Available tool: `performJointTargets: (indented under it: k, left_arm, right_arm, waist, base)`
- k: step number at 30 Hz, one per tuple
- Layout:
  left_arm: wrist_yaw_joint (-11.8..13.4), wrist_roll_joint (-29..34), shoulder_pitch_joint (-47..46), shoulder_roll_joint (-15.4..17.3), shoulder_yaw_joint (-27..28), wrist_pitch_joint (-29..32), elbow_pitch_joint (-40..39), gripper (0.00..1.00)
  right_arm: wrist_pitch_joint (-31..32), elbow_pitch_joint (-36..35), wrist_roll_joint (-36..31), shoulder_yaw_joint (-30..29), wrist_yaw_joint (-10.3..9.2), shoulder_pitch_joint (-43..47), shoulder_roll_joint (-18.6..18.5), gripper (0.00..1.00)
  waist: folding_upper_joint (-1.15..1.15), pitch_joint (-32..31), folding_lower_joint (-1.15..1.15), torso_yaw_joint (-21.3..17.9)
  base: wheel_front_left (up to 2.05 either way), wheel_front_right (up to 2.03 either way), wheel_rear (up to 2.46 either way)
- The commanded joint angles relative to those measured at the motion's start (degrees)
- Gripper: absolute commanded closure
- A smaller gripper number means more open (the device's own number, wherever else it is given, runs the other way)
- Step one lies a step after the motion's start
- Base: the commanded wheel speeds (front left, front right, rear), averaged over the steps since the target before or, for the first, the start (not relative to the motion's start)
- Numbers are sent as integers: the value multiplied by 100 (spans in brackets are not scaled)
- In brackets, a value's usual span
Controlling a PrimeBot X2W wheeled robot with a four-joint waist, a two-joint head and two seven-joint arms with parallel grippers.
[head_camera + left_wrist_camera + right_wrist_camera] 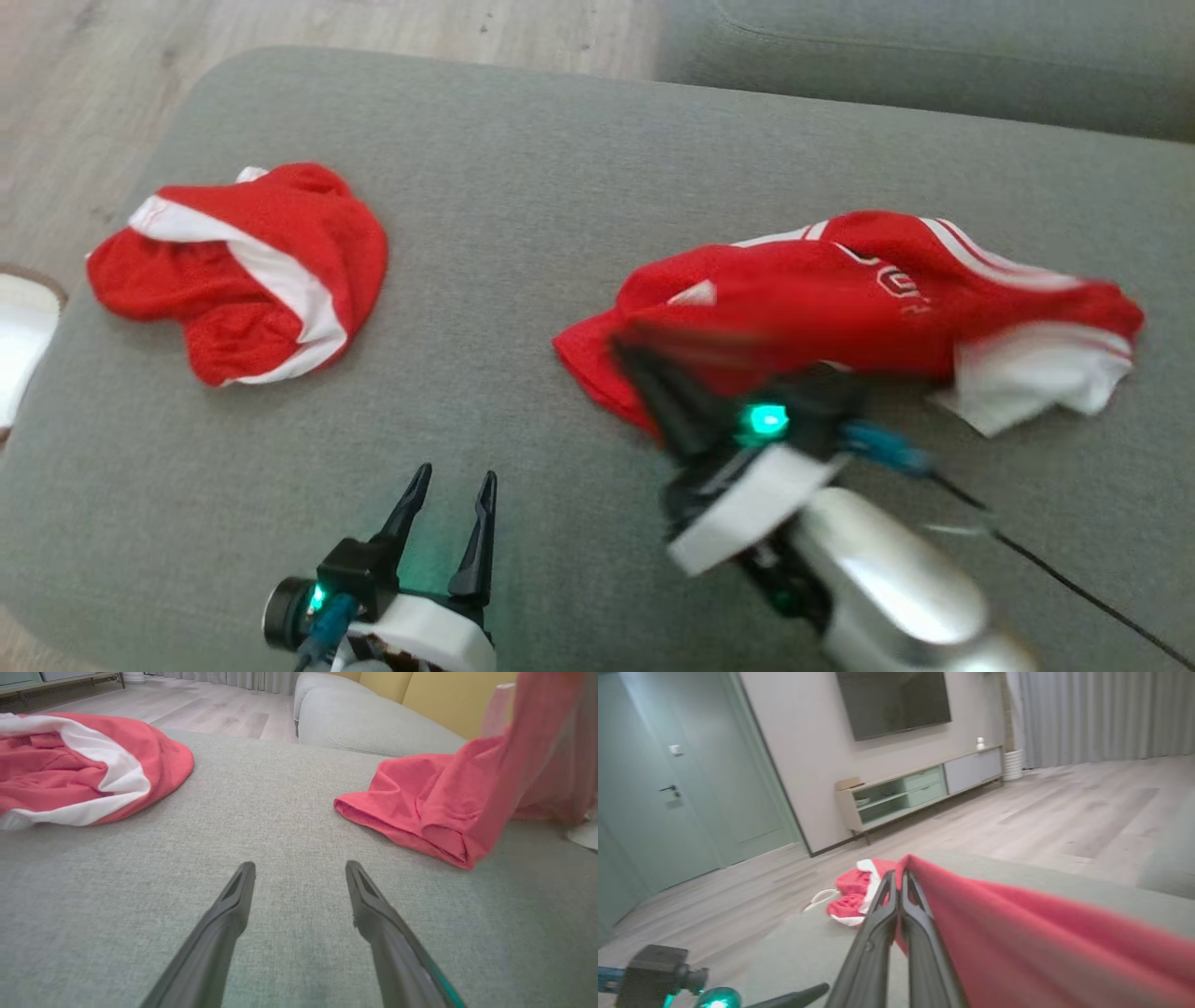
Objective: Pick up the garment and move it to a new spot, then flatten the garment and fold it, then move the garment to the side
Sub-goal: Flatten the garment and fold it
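Right claw (899, 875) clamps the crumpled red, white-striped garment (840, 299); left claw (456, 473) gapes.

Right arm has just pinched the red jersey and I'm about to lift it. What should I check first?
1. Grip: right gripper shut on an edge of the jersey: ok.
2. Single layer pinched: cannot tell, the fabric at the tips is blurred.
3. Spare arm: left gripper open, holding nothing, over bare cushion: ok.
4. Second red garment apart from the jersey, well to its left: ok.
5. Jersey off the cushion: not ok, most of it lies crumpled on it.
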Motion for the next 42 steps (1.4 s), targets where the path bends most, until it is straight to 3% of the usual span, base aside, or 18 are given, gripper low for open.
performJointTargets:
  k: [1,4,5,6,10,14,18,25,29,36,42]
  left_arm:
    - [-17,50,-23,17,153,-47,-103,0]
    - [-23,57,-38,17,140,-47,-97,0]
    - [-24,53,-40,17,133,-47,-94,0]
    - [-17,43,-38,17,133,-47,-92,0]
    - [29,-1,-20,17,173,-47,-98,0]
    - [82,-34,22,17,295,-47,-119,0]
    - [86,-45,21,17,336,-47,-150,0]
    - [99,-53,-11,17,359,-47,-229,0]
    - [106,-38,-11,17,407,-47,-228,0]
    - [82,-2,29,17,454,-47,-200,0]
    - [64,0,41,17,383,-47,-194,0]
  right_arm:
    - [-61,-97,120,258,-5,-425,217,100]
    - [-61,306,421,876,-5,-711,402,100]
    - [-30,465,594,1057,-5,-773,442,19]
    - [32,584,778,1261,-5,-837,469,0]
    - [2,728,1362,1775,-5,-1082,500,0]
    - [-52,905,1503,1667,-5,-1136,498,0]
    - [-59,807,1287,973,-5,-982,330,0]
    - [-61,609,414,-1186,-5,157,-286,0]
    - [-61,462,100,-2080,-5,908,-477,0]
    - [-62,390,-148,-2746,-5,1661,-453,0]
    - [-62,803,-540,-3250,-5,1950,-380,0]
  waist:
    - [0,-18,0,102]
    - [0,-11,0,238]
    - [0,-11,0,277]
    - [0,-11,0,304]
    - [0,1,0,285]
    - [0,-2,0,92]
    - [0,8,0,-98]
    - [0,34,0,-439]
    - [0,39,0,-592]
    - [0,1,0,-735]
    - [0,-13,0,-679]
  base:
    - [0,0,0]
    - [0,0,0]
    - [0,0,0]
    - [0,0,0]
    - [0,0,0]
    - [0,0,0]
    - [0,0,0]
    - [0,0,0]
    - [0,0,0]
    - [0,0,0]
    - [0,0,0]
